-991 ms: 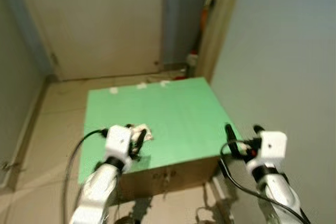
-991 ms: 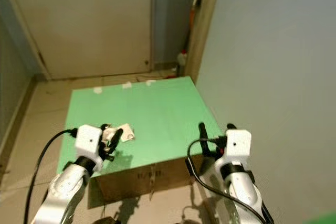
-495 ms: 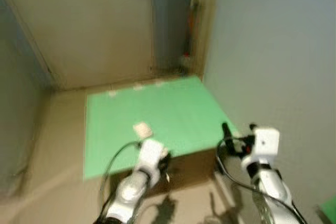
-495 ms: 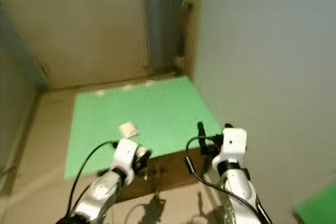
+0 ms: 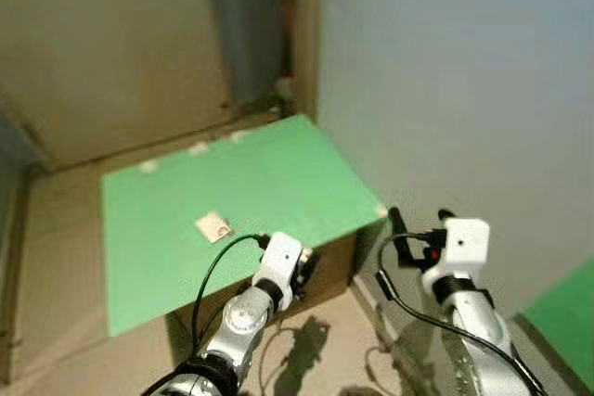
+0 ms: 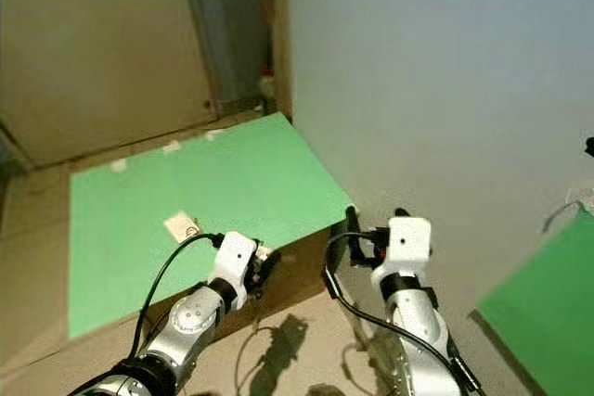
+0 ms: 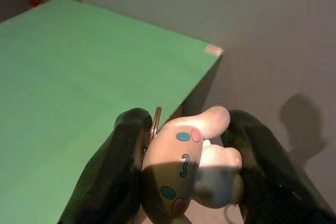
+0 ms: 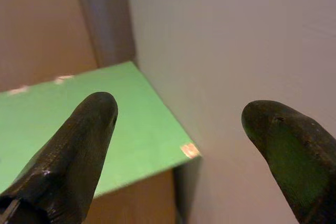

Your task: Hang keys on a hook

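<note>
At the bottom centre of the left eye view, the left gripper (image 5: 304,266) hangs just past the near edge of the green-topped cardboard box (image 5: 232,192), over the floor. In the left wrist view its two black fingers (image 7: 113,177) are pinched on the keys with a cream, soft-looking cartoon-dog charm (image 7: 191,163); the charm fills the gap between the fingers, and a thin brown metal blade of a key (image 7: 155,121) stands squeezed against one finger.

I judge this bunch to be light. The charm looks rounded and a little squashy, so it gives good friction but can roll or deform in the grip, while the metal key is stiff, thin and slippery. The hold is now on the charm, which seems secure for carrying. For hanging, however, the ring or loop must stay free, and I cannot see a ring in these pictures; it may be hidden behind the charm or the fingers. No hook can be made out either.

At the lower right of the left eye view, the right gripper (image 5: 415,222) stands near the pale grey wall (image 5: 445,71), its fingers spread wide apart and holding nothing, as the right wrist view confirms.

A small white square tag (image 5: 214,226) lies flat on the green top, left of centre, well apart from both grippers.
</note>
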Tool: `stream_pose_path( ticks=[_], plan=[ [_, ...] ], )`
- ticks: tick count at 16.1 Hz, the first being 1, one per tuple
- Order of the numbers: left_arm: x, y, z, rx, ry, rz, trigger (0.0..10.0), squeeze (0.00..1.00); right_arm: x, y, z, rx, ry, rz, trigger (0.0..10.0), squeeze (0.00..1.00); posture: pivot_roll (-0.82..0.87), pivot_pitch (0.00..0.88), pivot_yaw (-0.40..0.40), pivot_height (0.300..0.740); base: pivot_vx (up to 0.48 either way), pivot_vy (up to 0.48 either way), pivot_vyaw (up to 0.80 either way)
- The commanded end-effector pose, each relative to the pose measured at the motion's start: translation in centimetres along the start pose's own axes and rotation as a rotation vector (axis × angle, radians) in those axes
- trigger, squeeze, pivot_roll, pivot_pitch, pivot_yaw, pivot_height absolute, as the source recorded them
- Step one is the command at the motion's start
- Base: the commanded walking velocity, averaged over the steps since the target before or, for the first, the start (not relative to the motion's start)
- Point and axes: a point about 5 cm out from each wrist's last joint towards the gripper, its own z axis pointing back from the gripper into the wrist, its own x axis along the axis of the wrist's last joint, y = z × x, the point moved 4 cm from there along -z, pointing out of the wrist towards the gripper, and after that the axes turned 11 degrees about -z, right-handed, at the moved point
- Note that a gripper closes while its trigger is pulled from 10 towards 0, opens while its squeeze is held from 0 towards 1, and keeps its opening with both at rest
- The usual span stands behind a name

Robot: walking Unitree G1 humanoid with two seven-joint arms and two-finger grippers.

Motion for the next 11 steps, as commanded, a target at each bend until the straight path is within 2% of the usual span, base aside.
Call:
stream_pose_path(
  ticks=[1,4,5,6,9,11],
  plan=[
    [0.3,0.6,-0.1,0.012,-0.014,-0.009,0.0,0.00,0.4,0.8,-0.2,0.022,-0.010,-0.004,10.0,0.00,-0.13,0.000,0.041,0.722,0.000,0.000,-0.65],
    [0.7,0.6,-0.2,-0.003,-0.038,-0.026,0.0,0.00,0.4,0.9,-0.2,0.019,-0.005,-0.002,10.0,0.00,-0.13,0.000,0.042,0.722,0.000,0.000,-0.62],
    [1.0,1.2,-0.1,0.024,-0.056,-0.052,0.0,0.00,0.3,0.8,0.0,0.014,0.000,0.000,10.0,0.00,-0.14,0.000,0.043,0.722,0.000,0.000,-0.63],
    [1.8,2.5,0.2,0.095,-0.107,-0.129,0.0,0.00,0.1,0.5,0.4,0.004,0.005,0.011,10.0,0.00,-0.14,0.000,0.042,0.722,0.000,0.000,-0.61],
    [2.3,4.2,0.8,0.215,-0.141,-0.187,0.0,0.00,-0.1,0.0,0.8,-0.013,0.005,0.039,10.0,0.00,-0.13,0.000,0.041,0.722,0.000,0.000,-0.61],
    [2.6,5.1,0.7,0.260,-0.144,-0.174,0.0,0.00,-0.1,0.0,0.7,-0.021,0.006,0.032,10.0,0.00,-0.13,0.000,0.039,0.722,0.000,0.000,-0.61]
  ],
)
